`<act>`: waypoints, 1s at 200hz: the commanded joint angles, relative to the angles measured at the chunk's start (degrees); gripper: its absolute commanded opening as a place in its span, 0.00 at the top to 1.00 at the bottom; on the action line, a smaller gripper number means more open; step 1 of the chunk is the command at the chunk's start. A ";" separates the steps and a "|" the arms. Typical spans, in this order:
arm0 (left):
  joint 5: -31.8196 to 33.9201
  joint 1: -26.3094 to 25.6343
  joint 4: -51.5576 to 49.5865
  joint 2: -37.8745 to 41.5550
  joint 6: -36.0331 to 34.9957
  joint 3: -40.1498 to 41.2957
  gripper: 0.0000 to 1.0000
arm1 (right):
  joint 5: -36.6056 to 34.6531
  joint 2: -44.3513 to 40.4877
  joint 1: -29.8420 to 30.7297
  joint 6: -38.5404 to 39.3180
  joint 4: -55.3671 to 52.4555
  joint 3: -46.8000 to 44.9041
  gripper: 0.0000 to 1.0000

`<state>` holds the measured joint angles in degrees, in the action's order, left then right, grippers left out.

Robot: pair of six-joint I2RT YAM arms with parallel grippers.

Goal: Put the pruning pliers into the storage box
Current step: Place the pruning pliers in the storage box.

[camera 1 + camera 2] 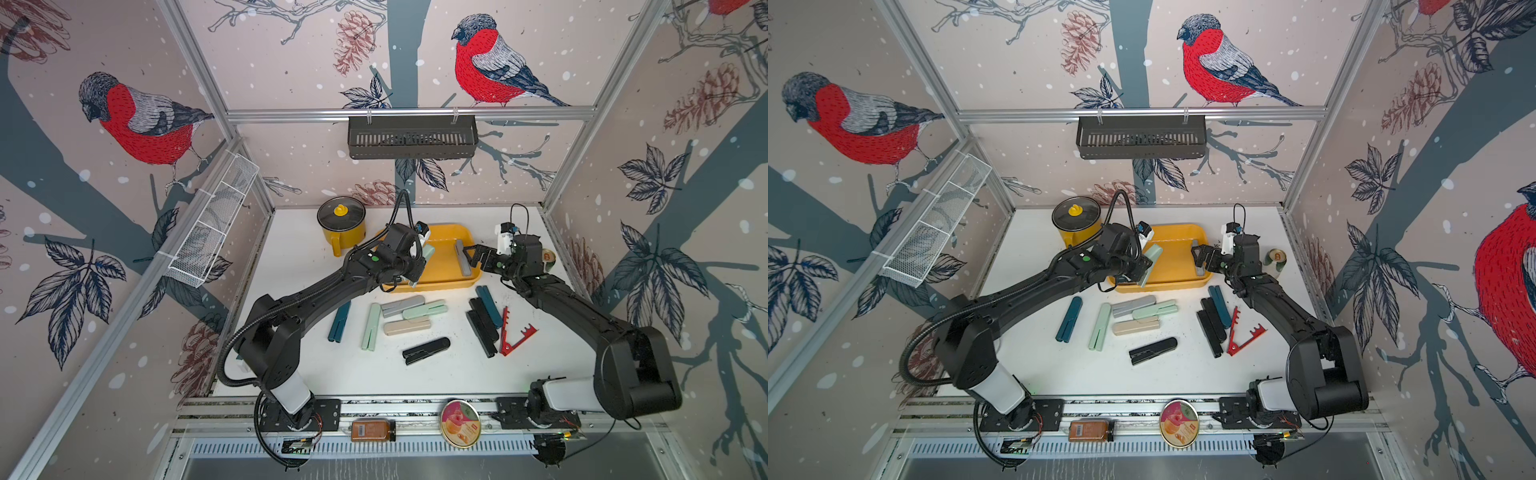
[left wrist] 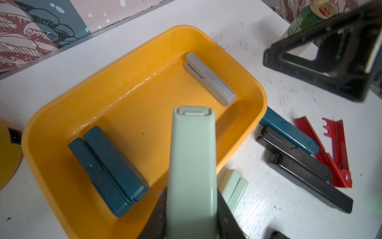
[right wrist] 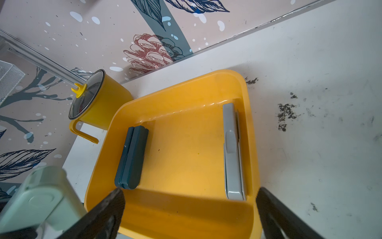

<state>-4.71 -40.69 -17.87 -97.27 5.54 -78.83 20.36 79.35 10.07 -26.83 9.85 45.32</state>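
Observation:
The yellow storage box [image 1: 444, 253] [image 2: 144, 115] stands at the back middle of the table. A teal pruning plier [image 2: 107, 171] and a grey one [image 2: 208, 78] lie inside it. My left gripper [image 2: 191, 198] is shut on a mint plier [image 2: 192, 155] [image 1: 426, 253], held tilted over the box's near left part. My right gripper [image 3: 190, 193] [image 1: 471, 255] hangs open and empty over the box's right end, near the grey plier [image 3: 233, 151]. In front of the box lie several more pliers: teal [image 1: 340, 321], mint [image 1: 371, 326], grey [image 1: 402, 305], beige [image 1: 406, 326], black [image 1: 426, 350] and a red V-shaped one [image 1: 513, 334].
A yellow lidded pot [image 1: 341, 224] stands left of the box. A green can [image 1: 550, 259] sits by the right wall behind my right wrist. A black slotted basket [image 1: 411, 137] hangs on the back wall, a white mesh basket [image 1: 212, 228] on the left wall.

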 commanded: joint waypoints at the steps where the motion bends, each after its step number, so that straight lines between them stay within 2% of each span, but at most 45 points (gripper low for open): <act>1: -4.09 1.66 3.86 -4.27 4.57 -3.98 0.91 | -0.87 0.71 0.04 0.30 -0.99 1.38 0.00; 35: -13.44 6.62 5.75 -12.46 14.05 -9.14 0.91 | -2.43 2.11 0.21 -0.09 -3.46 3.27 0.00; 72: -21.87 9.57 12.72 -18.42 21.28 -8.93 0.92 | -2.58 3.24 0.48 -0.26 -4.30 4.23 0.01; 137: -21.23 10.53 10.76 -27.59 28.89 -13.94 0.89 | -5.11 6.43 2.77 -0.27 -7.29 7.84 0.00; 168: -20.89 10.97 9.23 -31.10 30.99 -16.12 0.72 | -8.92 9.74 5.74 -1.08 -10.79 12.42 0.00; 200: -20.20 11.84 9.82 -31.07 32.98 -16.34 0.53 | -12.11 14.93 8.25 -3.75 -15.14 18.54 0.00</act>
<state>-25.28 -29.58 -9.76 -128.75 36.01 -94.72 12.19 91.50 17.19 -27.75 -1.23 60.55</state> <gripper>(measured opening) 0.425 0.997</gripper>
